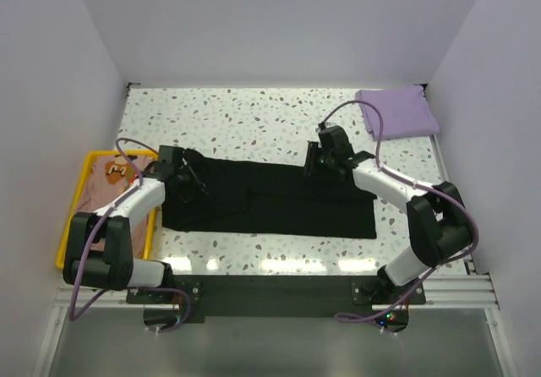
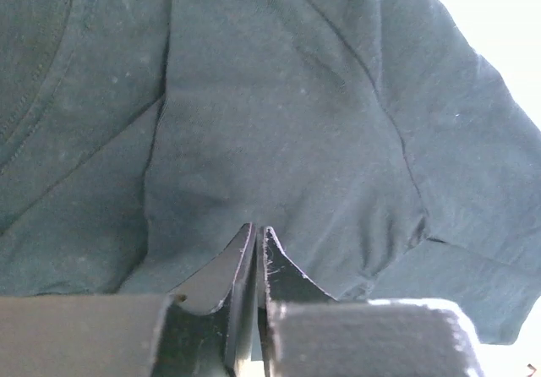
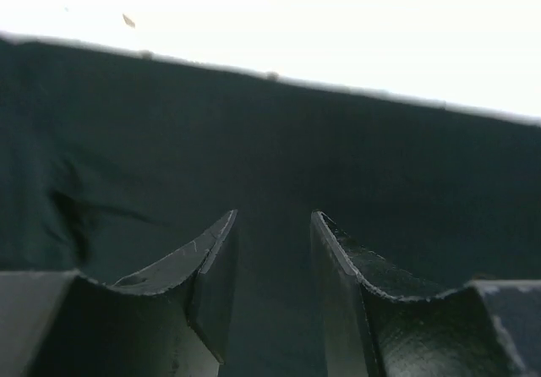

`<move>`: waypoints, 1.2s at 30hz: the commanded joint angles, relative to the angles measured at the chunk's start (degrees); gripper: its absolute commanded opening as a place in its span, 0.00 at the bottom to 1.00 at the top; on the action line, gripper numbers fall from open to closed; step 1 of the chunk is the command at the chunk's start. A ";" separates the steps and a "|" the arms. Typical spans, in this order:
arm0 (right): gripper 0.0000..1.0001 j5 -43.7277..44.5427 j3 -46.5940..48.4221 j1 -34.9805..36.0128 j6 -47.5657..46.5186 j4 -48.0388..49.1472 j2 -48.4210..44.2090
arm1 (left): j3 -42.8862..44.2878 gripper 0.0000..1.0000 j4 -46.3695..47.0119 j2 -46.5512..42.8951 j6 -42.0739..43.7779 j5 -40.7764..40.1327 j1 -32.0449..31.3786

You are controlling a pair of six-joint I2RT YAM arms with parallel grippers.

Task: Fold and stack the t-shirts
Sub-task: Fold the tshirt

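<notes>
- The black t-shirt lies folded lengthwise across the middle of the speckled table, between the two arms.
- The left gripper is at the shirt's left end, jaws drawn nearly together, tips on the cloth; I cannot tell whether it pinches any fabric.
- The right gripper is low over the shirt's far edge, jaws narrowly apart, nothing clamped.
- The lavender t-shirt lies folded at the far right corner.
- The peach t-shirt lies in the yellow tray on the left.
</notes>
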 commanded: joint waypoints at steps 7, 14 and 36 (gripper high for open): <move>0.43 4.68 -5.64 1.81 0.04 -4.82 -6.47 | 7.46 0.47 -0.83 -2.02 9.83 -1.62 -10.01; 0.45 16.64 -6.08 0.06 3.28 -14.29 -11.83 | 13.70 0.51 -2.86 4.57 14.14 -6.21 -20.49; 0.47 7.60 -12.93 -23.59 0.48 -18.09 -19.22 | 24.96 0.40 -7.17 20.49 18.54 -17.37 -29.03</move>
